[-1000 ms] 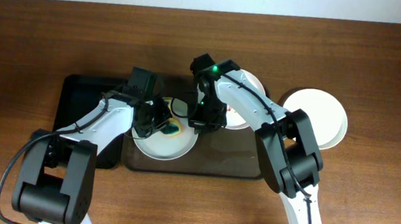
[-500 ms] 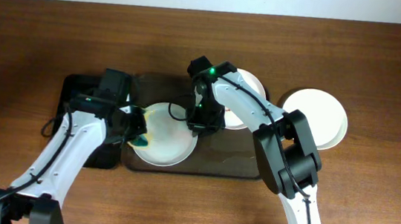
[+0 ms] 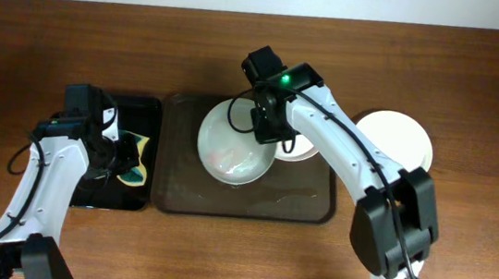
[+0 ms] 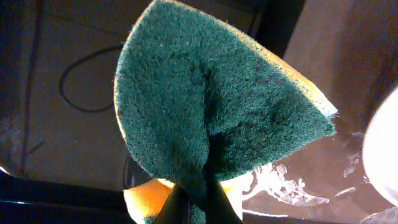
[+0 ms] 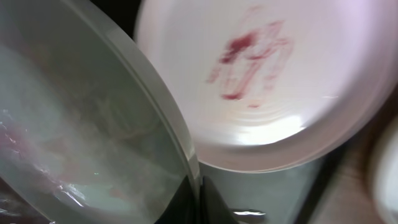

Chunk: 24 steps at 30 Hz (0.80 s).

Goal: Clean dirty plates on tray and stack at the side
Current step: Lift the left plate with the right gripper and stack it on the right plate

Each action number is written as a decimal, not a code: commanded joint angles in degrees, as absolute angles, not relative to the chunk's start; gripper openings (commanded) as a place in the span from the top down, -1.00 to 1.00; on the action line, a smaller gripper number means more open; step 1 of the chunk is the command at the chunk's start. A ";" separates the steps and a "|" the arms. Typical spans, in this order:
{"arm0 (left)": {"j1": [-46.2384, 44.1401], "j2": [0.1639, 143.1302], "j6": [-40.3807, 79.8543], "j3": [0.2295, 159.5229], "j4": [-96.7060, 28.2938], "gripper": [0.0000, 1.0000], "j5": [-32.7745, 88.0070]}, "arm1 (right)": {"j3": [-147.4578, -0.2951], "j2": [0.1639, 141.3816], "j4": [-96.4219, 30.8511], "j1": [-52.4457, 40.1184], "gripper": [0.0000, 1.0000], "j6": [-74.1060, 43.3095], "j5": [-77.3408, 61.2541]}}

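Note:
My right gripper point(image 3: 267, 127) is shut on the right rim of a wiped white plate point(image 3: 235, 145) and holds it tilted over the dark brown tray point(image 3: 169, 196). In the right wrist view the jaws point(image 5: 199, 193) pinch that plate's rim point(image 5: 93, 137). A second plate with red smears point(image 5: 261, 74) lies just beyond it, mostly under my arm in the overhead view point(image 3: 304, 153). A third clean plate point(image 3: 402, 146) lies on the table right of the tray. My left gripper point(image 3: 122, 159) is shut on a green and yellow sponge point(image 3: 139, 158) point(image 4: 211, 106).
The sponge hangs over a smaller black tray point(image 3: 95, 109) left of the brown tray; it also shows in the left wrist view point(image 4: 62, 62). Wet streaks mark the brown tray's floor point(image 4: 292, 186). The wooden table point(image 3: 459, 264) surrounds both trays.
My left arm has swung left with the sponge, from the plate to over the black tray. My right gripper has carried the plate up and to the right.

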State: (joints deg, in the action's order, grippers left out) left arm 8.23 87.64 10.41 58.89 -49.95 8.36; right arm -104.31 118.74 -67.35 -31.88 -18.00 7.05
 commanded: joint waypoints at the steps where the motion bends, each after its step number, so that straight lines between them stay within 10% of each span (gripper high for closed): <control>1: 8.43 87.29 8.69 58.98 -49.54 1.00 9.19 | -104.20 115.33 -68.18 -34.35 0.92 -17.17 18.00; 16: 8.43 87.29 8.69 58.98 -49.54 1.00 9.19 | -104.20 114.13 -65.54 -56.60 0.92 -21.76 62.37; 24: 8.43 87.29 8.69 58.98 -49.21 1.00 9.19 | -104.20 114.13 -63.92 -55.72 0.92 -25.45 60.29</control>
